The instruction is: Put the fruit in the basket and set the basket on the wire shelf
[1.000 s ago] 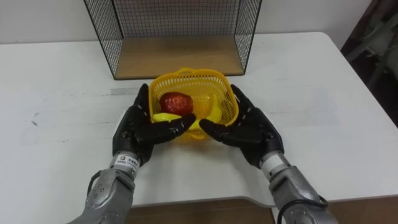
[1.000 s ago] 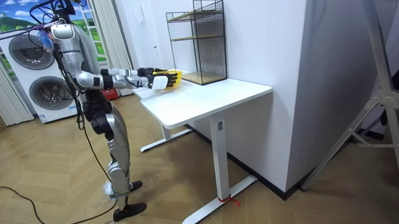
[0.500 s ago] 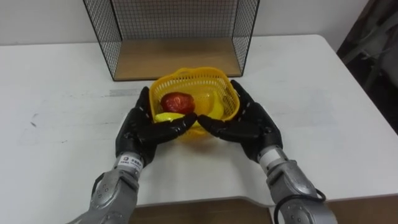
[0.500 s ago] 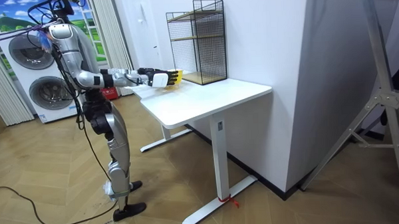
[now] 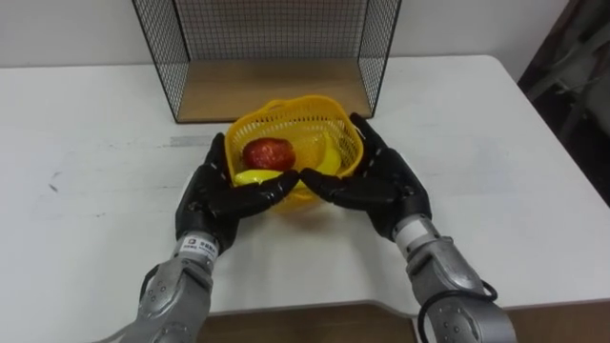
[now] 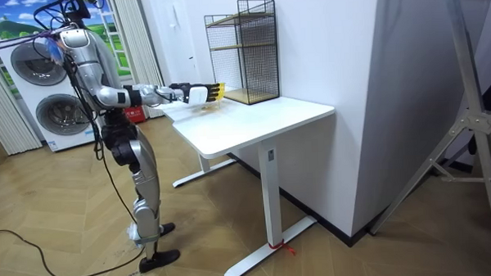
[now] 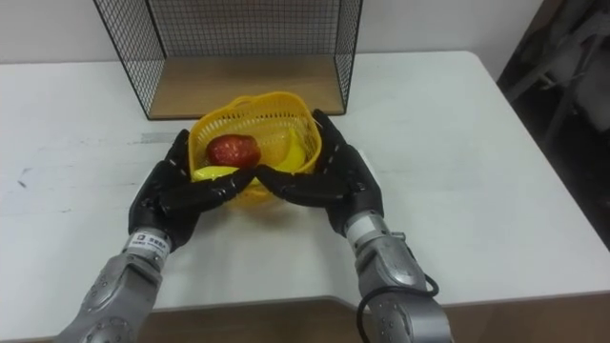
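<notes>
A yellow mesh basket is clasped between my two black hands, just in front of the wire shelf. Inside it lie a red fruit and yellow fruit. My left hand presses its left side with straight fingers, thumb across the front. On the other side my right hand does the same. Both hands are open, carrying the basket between them. In the room view I stand at the table's end with both arms stretched out, the basket held before the shelf.
The white table spreads wide on both sides of the hands. The shelf's lower bay has a wooden floor and black mesh walls. Two washing machines stand behind me in the room view.
The basket has risen a little between my hands. Both hands kept their hold on its sides.
</notes>
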